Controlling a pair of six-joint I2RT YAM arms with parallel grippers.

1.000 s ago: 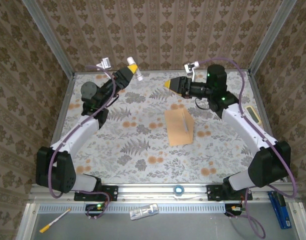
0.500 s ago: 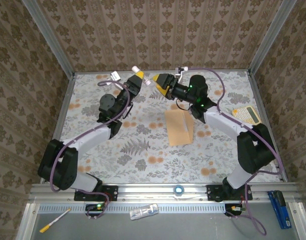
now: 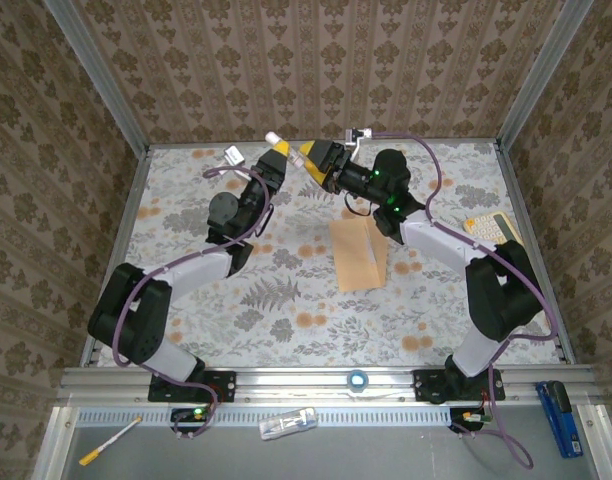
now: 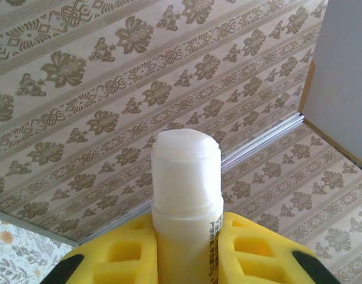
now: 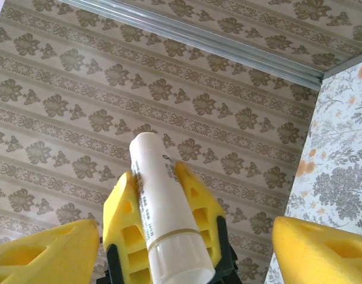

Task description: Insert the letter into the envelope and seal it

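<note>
The left gripper (image 3: 278, 152) grips a glue stick (image 4: 187, 183), held high at the table's (image 3: 186, 300) 12 o'clock edge. This is probably so the right gripper (image 3: 312, 157), jaws wide and facing it, can uncap it. The envelope (image 3: 356, 258) lies near centre, at 6 o'clock of both, likely awaiting glue.

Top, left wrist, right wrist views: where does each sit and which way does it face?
Top: high behind the robot, looking down on table, envelope, left hand, right hand.
Left wrist: behind the left hand, facing the wall; own fingers grip a glue stick.
Right wrist: behind the right hand, facing the wall; own open fingertips flank the left hand.
Shared: both wrist views show the glue stick.
</note>
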